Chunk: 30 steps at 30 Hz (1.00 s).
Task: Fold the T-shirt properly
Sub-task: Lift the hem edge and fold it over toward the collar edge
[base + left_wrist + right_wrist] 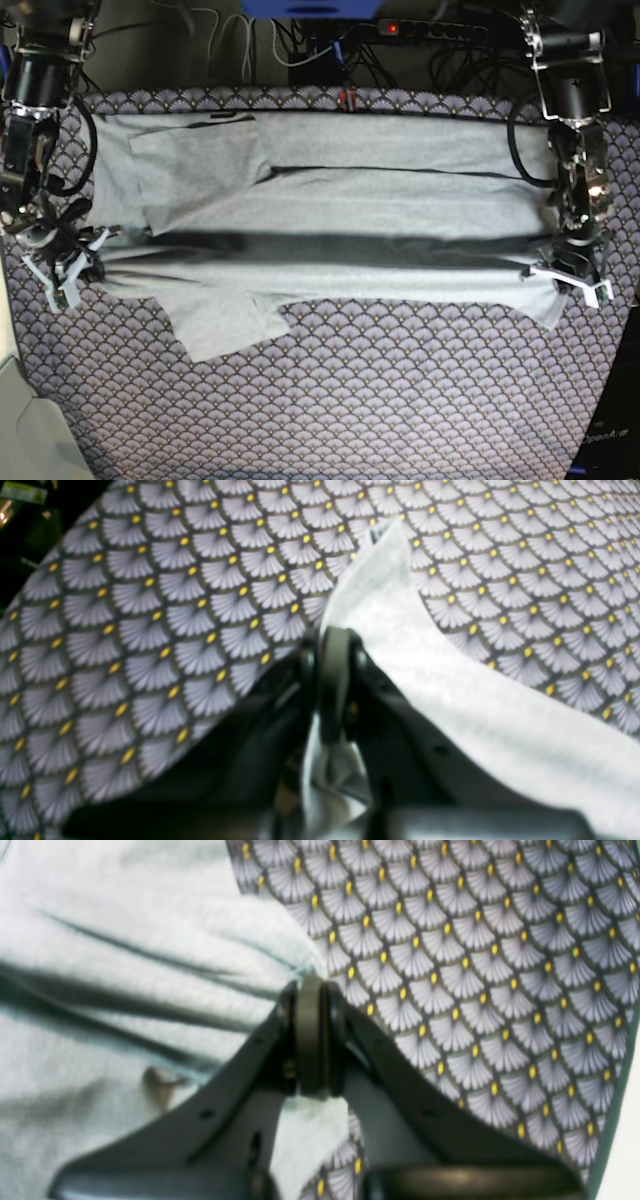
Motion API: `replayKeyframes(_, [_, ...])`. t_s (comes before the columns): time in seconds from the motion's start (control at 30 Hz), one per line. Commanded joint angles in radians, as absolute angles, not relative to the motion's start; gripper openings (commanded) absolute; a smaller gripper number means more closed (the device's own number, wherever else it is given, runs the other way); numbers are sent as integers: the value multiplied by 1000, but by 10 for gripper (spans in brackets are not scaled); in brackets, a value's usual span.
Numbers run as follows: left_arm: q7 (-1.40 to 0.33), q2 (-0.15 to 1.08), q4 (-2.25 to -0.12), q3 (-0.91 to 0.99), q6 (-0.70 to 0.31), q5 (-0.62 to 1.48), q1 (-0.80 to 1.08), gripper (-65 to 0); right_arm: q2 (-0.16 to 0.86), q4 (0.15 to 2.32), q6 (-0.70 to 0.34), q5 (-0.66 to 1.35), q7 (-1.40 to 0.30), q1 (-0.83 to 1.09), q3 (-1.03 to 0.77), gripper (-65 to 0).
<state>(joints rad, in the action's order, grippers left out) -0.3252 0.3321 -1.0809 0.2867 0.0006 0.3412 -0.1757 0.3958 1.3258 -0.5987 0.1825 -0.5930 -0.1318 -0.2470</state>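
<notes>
With both jaws clamped on the T-shirt [330, 215], left gripper [570, 275] and right gripper [68, 268] were mid lengthwise fold; your next move likely called for matched travel toward the frame's top.

The T-shirt [340, 205] is soft, matt cloth, pale grey with a fine knit grain, creased into long folds. The tablecloth [400, 390] covering the counter is smooth, matt printed fabric. At 9 o'clock and 3 o'clock, the fingers [310, 1035] of both grippers look like dark matt plastic with rubbery pads [334, 680], pinching cloth.
</notes>
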Motion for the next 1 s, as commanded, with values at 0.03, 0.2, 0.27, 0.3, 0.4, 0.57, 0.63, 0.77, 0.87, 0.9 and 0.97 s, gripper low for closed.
replayKeyframes(0.03, [-334,343,-1148,328,-1,341,-176,-645,417,1376,-593,189,-573,-127,-257,-650])
replayKeyframes(0.2, [-403,320,-1221,435,-4,341,-142,-645,415,1452,-593,191,-573,-62,-274,-650])
replayKeyframes(0.27, [-440,315,-1253,472,-4,341,-122,-645,409,1484,-593,191,-573,-33,-289,-650])
replayKeyframes(0.3, [-456,314,-1270,484,-4,341,-110,-645,401,1503,-593,191,-573,-19,-298,-650])
replayKeyframes(0.4, [-483,314,-1311,496,-4,341,-82,-645,395,1544,-595,191,-573,21,-317,-650])
replayKeyframes(0.57, [-486,311,-1397,495,-4,341,-8,-645,377,1615,-595,191,-573,90,-331,-650])
replayKeyframes(0.63, [-486,302,-1426,495,-4,341,15,-645,372,1638,-595,191,-573,111,-343,-650])
replayKeyframes(0.77, [-499,297,-1471,496,-4,341,38,-645,361,1696,-621,191,-573,145,-354,-650])
replayKeyframes(0.87, [-509,297,-1511,496,-4,341,42,-645,357,1727,-621,191,-573,148,-389,-650])
replayKeyframes(0.9, [-515,297,-1523,496,-4,341,42,-645,354,1736,-621,191,-573,148,-392,-650])
replayKeyframes(0.97, [-532,295,-1547,496,-4,341,39,-645,357,1755,-621,191,-587,148,-398,-650])
